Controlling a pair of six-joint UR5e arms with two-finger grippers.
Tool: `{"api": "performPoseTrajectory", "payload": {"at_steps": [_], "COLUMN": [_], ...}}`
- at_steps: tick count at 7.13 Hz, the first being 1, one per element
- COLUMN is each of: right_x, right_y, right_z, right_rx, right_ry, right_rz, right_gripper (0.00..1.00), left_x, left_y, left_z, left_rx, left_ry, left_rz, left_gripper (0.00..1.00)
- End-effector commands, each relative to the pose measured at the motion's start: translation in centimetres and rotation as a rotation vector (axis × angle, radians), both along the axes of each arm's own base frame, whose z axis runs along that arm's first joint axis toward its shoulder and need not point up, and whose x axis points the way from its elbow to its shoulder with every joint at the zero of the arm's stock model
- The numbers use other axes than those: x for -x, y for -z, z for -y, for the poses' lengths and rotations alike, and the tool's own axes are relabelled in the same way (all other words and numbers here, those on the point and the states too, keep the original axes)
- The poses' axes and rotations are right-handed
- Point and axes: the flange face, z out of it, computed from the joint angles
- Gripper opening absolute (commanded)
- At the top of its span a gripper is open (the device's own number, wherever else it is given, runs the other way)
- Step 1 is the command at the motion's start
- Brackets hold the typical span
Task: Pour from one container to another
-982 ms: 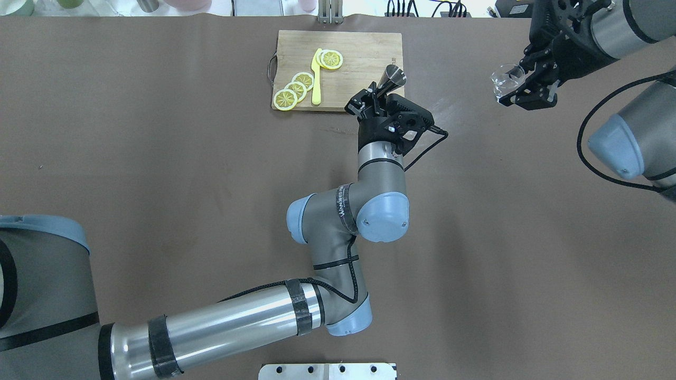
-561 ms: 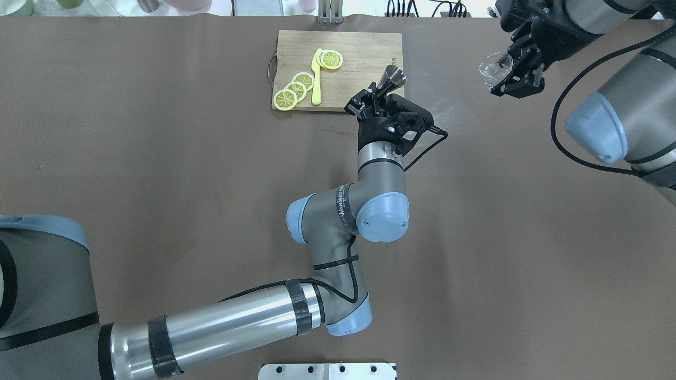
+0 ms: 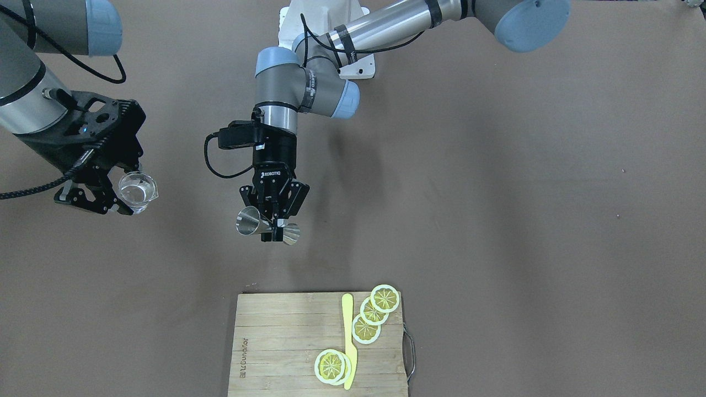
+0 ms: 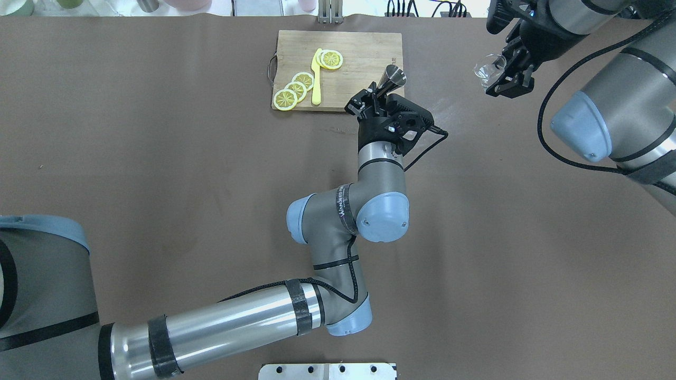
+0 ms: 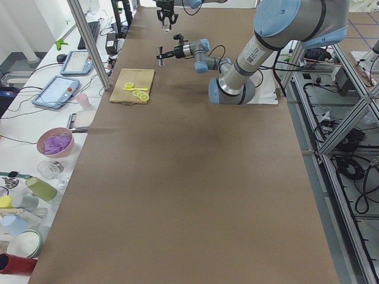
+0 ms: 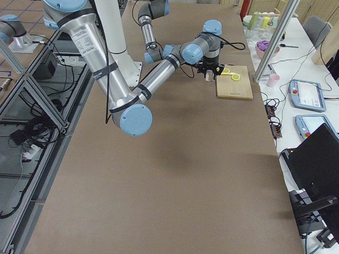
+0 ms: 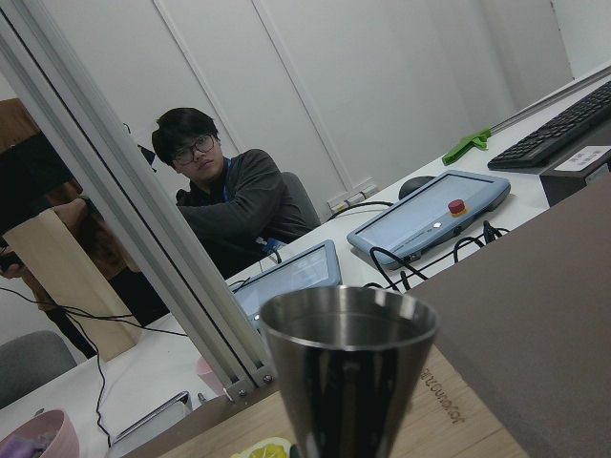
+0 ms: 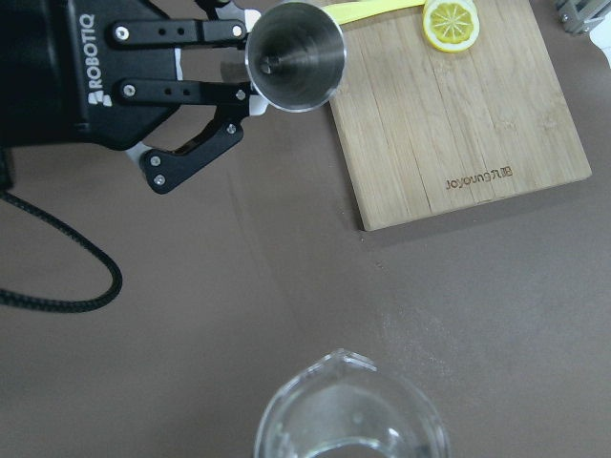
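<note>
Well, your left tool (image 3: 274,231) clamps the jigger's (image 3: 249,221) hidden waist beside the board (image 3: 276,342) at the counter's (image 3: 496,220) far edge; your right tool (image 3: 126,194) grips the glass (image 3: 140,189), fingertips partly obscured, toward the right end.

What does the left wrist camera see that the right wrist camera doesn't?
Only the left wrist view shows the room beyond the table: a seated person, a tablet-like controller with a red button and a keyboard. Only the right wrist view shows the left gripper clamped on the jigger, seen from above, and the rim of the glass cup at its bottom edge. Both show the jigger, the wooden cutting board and a lemon slice.
</note>
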Motion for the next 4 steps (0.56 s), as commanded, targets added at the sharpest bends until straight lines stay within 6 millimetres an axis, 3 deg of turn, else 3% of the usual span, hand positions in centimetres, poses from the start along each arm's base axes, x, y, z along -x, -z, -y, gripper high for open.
{"api": "performPoseTrajectory", "payload": {"at_steps": [1, 4], "right_x": [0.3, 0.5], "right_y": [2.2, 5.1], "right_z": [1.1, 1.3], "right_rx": [-0.001, -0.014], "right_ry": [-0.048, -0.073], "right_rz": [-0.004, 0.027], "right_gripper": [0.0, 0.0], "left_x": [0.0, 0.0], "left_y": [0.0, 0.1], "left_z": [0.0, 0.0], "left_rx": [0.0, 0.0], "left_ry": [-0.001, -0.001], "left_rz": [0.0, -0.002], "left_gripper": [0.0, 0.0]}}
